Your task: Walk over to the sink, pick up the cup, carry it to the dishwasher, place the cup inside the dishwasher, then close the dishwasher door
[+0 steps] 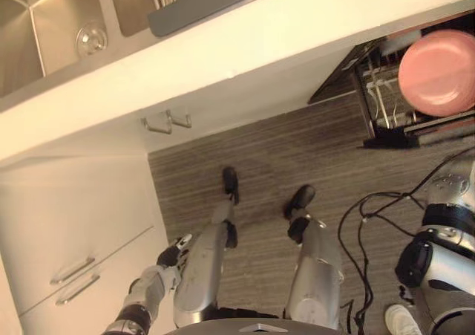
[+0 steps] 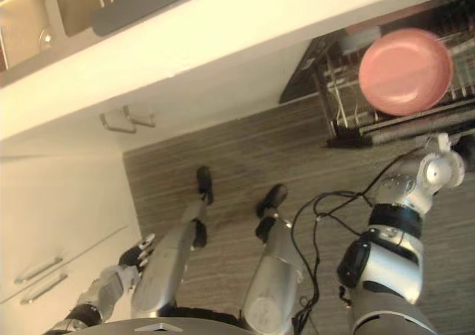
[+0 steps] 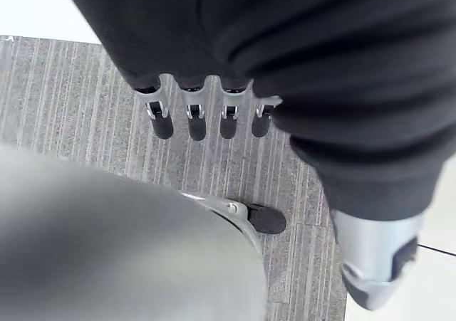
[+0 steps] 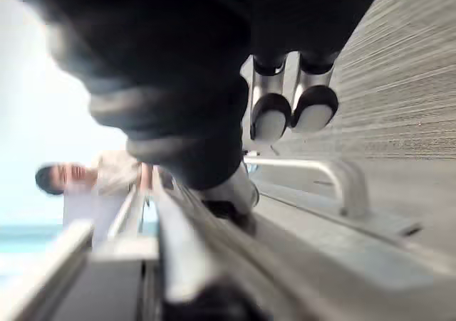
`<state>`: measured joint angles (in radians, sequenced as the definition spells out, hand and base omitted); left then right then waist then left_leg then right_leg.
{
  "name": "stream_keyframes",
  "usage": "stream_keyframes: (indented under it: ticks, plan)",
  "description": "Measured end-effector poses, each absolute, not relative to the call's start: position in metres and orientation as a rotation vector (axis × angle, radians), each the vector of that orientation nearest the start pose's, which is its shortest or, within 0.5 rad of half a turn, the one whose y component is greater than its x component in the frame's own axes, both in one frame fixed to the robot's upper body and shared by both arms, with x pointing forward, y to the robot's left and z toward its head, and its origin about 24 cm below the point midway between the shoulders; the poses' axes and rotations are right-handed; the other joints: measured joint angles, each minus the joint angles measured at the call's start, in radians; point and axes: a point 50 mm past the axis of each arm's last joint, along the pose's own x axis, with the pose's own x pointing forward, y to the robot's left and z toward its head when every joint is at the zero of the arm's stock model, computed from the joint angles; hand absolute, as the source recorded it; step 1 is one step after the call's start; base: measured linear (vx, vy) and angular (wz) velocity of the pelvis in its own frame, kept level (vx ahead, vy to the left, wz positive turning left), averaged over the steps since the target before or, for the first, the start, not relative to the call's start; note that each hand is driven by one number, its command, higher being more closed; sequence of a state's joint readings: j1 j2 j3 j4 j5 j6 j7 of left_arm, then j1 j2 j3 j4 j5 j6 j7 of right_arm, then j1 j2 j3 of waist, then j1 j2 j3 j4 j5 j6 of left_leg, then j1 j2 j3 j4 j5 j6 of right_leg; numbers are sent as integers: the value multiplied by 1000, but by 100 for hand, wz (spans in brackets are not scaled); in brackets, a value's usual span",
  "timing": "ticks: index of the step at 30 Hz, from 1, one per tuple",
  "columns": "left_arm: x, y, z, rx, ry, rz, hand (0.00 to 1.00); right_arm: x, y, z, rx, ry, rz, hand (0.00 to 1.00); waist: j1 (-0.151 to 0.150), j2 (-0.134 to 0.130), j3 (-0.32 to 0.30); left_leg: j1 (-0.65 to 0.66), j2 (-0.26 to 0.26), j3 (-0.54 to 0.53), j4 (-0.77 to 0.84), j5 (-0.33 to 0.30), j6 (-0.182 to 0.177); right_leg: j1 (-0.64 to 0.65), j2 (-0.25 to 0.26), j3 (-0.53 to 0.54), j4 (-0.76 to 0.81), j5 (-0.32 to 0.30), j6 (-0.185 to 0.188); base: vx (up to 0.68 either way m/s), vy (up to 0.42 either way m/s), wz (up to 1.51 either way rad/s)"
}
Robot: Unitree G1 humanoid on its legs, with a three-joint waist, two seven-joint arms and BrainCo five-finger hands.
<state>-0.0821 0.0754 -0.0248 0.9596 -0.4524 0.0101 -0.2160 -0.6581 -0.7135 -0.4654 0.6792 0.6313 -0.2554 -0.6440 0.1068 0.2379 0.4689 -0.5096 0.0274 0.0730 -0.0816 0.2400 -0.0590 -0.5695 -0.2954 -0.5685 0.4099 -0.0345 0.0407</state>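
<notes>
The steel sink (image 1: pixel 52 30) lies at the upper left, set in the white counter (image 1: pixel 245 45). No cup shows in either hand. At the upper right is the open dishwasher's wire rack (image 1: pixel 415 127) with a pink round dish (image 1: pixel 438 71) standing in it. My left hand (image 1: pixel 169 256) hangs low by the white cabinet fronts, its fingers (image 3: pixel 196 122) straight over the floor and empty. My right hand (image 4: pixel 271 114) is raised toward the dishwasher, fingers curled nearly shut and empty, just above a silver panel with a bar handle (image 4: pixel 342 182).
A grey drying tray (image 1: pixel 208 4) sits beside the sink. Cabinet handles (image 1: pixel 167 121) and drawer handles (image 1: pixel 74 279) stick out on the left. Striped grey floor (image 1: pixel 297 157) runs between counter and dishwasher. A person (image 4: pixel 68 182) stands far off.
</notes>
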Motion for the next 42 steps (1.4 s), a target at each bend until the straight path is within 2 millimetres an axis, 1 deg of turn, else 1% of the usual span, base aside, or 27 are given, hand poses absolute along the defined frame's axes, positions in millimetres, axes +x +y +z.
stream_keyframes:
  ticks: [2,4,6,8,9,11,12,15,18,19,20,21,22,23,24,25,26,28,30,32,34,35,37,38,39,41,42]
  plan:
    - [176,157,-132,-419,839,-27,0,292,-404,209,373,-481,-1131,100,21,23,-17,-22,5,-34,-1,0,0,-3,4,-32,4,-9,-16,-53,-75,39]
    - [173,153,-133,-426,842,-48,0,295,-405,225,378,-509,-1132,100,56,50,-36,-45,13,-48,-1,0,0,-11,-2,-69,26,-29,-35,-38,-94,48]
    - [168,154,-135,-431,845,-47,0,300,-401,238,316,-526,-1100,100,66,52,-38,-58,16,-50,-1,2,0,-22,-11,-82,53,-49,-42,-8,-78,28]
    - [166,153,-135,-429,845,-56,0,309,-391,251,268,-545,-1022,100,87,59,-43,-66,16,-79,-1,51,7,-31,-24,-100,104,-84,-46,12,-57,22]
    - [166,152,-135,-427,840,-60,0,312,-388,253,252,-548,-1002,100,90,59,-43,-67,15,-82,-1,54,6,-31,-30,-106,116,-94,-46,31,-60,34]
    - [167,151,-134,-424,821,-78,0,312,-393,250,296,-528,-1053,100,106,60,-44,-72,12,-101,-1,74,13,-30,-45,-123,152,-115,-51,41,-52,41]
    - [168,151,-133,-418,811,-86,0,310,-397,246,289,-512,-1072,100,107,60,-44,-84,5,-114,-1,80,13,-35,-57,-134,173,-127,-53,50,-36,37]
    - [169,151,-131,-413,781,-100,0,308,-398,252,302,-565,-1081,100,104,60,-44,-106,-4,-130,2,93,9,-59,-65,-131,198,-132,-53,6,-10,18]
    - [174,150,-126,-385,722,-151,0,310,-399,259,324,-563,-1096,100,121,63,-45,-114,1,-133,-1,92,12,-67,-63,-131,192,-139,-46,-100,21,-4]
    - [176,150,-124,-369,699,-167,0,309,-402,263,316,-561,-1113,100,136,65,-47,-123,9,-135,-1,91,11,-74,-52,-131,185,-138,-43,-113,6,-12]
    - [177,149,-122,-358,686,-181,0,307,-405,266,315,-565,-1122,100,152,72,-52,-136,23,-130,-1,82,2,-79,-31,-134,165,-133,-35,-106,-6,-13]
    - [177,149,-122,-356,680,-188,0,306,-406,268,315,-569,-1125,100,158,73,-53,-142,28,-129,-1,65,-12,-81,-22,-135,151,-128,-27,-91,33,-5]
    - [180,147,-119,-350,664,-204,0,303,-408,271,308,-578,-1131,100,164,70,-51,-153,31,-112,6,6,-56,-82,-11,-132,104,-118,-11,-57,23,10]
    - [181,145,-118,-351,656,-220,0,301,-410,273,304,-584,-1135,100,164,67,-49,-159,25,-92,27,14,-40,-81,-15,-133,89,-116,-11,-28,3,5]
    - [178,141,-118,-356,654,-241,0,301,-411,275,288,-581,-1131,0,170,70,-51,-145,20,-86,89,27,-1,-80,-15,-126,85,-98,-5,32,-20,0]
    - [177,143,-118,-358,646,-236,0,303,-409,272,269,-561,-1116,0,161,72,-52,-121,9,-84,70,30,26,-79,-22,-110,103,-78,-6,40,-11,-4]
    - [178,143,-117,-362,636,-231,0,303,-410,270,263,-552,-1113,0,158,72,-52,-114,6,-87,62,32,26,-79,-23,-100,102,-73,-17,45,2,5]
    - [178,143,-116,-392,619,-227,0,302,-410,259,209,-520,-1070,0,147,71,-52,-98,7,-95,55,36,24,-64,-17,-95,91,-72,-31,48,-47,10]
    - [177,143,-116,-429,619,-225,0,310,-397,237,125,-458,-968,0,124,63,-46,-57,7,-94,26,42,22,-36,-15,-95,92,-82,-42,86,-87,5]
    - [177,146,-115,-457,613,-204,0,322,-374,196,112,-344,-853,0,87,38,-28,7,8,-83,4,43,24,16,-14,-91,95,-94,-50,119,-93,-3]
    - [179,152,-113,-518,599,-165,0,326,-353,154,133,-233,-764,0,57,0,0,57,10,-70,5,36,19,55,-11,-76,102,-98,-54,133,-99,-10]
    - [181,156,-111,-557,591,-137,0,325,-337,129,139,-171,-725,0,30,-24,17,81,10,-68,5,30,19,80,-7,-70,99,-100,-51,132,-90,-11]
    - [182,164,-111,-576,589,-94,0,315,-318,90,137,-82,-690,0,4,-65,45,118,14,-48,4,15,16,108,5,-45,86,-100,-50,107,-69,-24]
    - [181,171,-112,-585,599,-64,0,305,-306,66,156,-23,-680,0,-7,-91,58,145,18,-35,4,4,17,129,12,-32,74,-99,-48,79,-49,-34]
    - [180,174,-112,-584,610,-56,0,299,-301,53,160,12,-679,0,-11,-101,59,158,20,-30,4,-2,18,142,18,-27,65,-97,-45,81,-33,-41]
    - [173,183,-117,-598,654,-11,0,267,-281,2,173,165,-677,0,-30,-131,62,237,31,0,4,-22,11,220,43,-8,18,-84,-36,93,-7,-41]
    - [169,186,-119,-600,676,4,0,258,-274,-11,183,211,-670,0,-33,-141,58,262,35,10,4,-30,8,244,52,1,4,-81,-34,62,-1,-25]
